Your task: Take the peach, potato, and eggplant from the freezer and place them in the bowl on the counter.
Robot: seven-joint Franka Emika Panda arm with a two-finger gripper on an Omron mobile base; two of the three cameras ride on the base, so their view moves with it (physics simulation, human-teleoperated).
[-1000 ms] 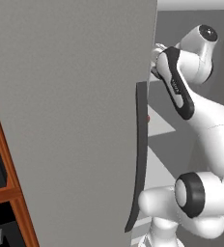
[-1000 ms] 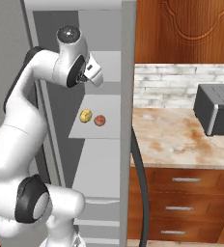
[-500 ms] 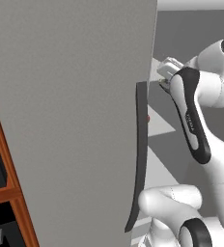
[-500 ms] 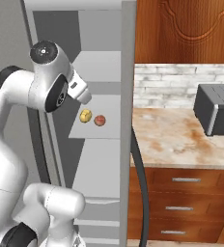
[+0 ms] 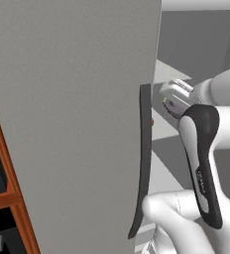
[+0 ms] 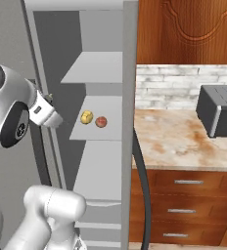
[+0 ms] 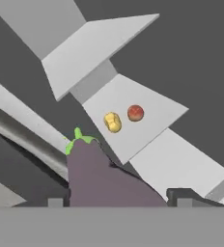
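Note:
The freezer (image 6: 98, 68) stands open with its grey door (image 5: 72, 124) swung out. On a middle shelf the pale-yellow potato (image 6: 86, 116) (image 7: 112, 122) lies beside the reddish-orange peach (image 6: 101, 121) (image 7: 135, 113). In the hand view the dark purple eggplant (image 7: 99, 173) with its green stem sits close up between the fingertips, and my gripper (image 7: 119, 198) is shut on it. My gripper (image 6: 47, 110) (image 5: 174, 96) hangs in front of the freezer opening, left of the shelf with the two items. The counter (image 6: 179, 141) lies to the right. The bowl is out of view.
A black appliance (image 6: 220, 110) stands on the counter at the right. The long dark door handle (image 5: 144, 158) (image 6: 142, 185) curves down the door edge close to my arm. Wooden drawers (image 6: 184, 200) sit under the counter, and pale shelves (image 6: 93, 66) lie above and below the items.
The hand has drawn back out of the freezer, moving down and left away from the shelf. The arm's upper links have swung low. Potato and peach have not moved.

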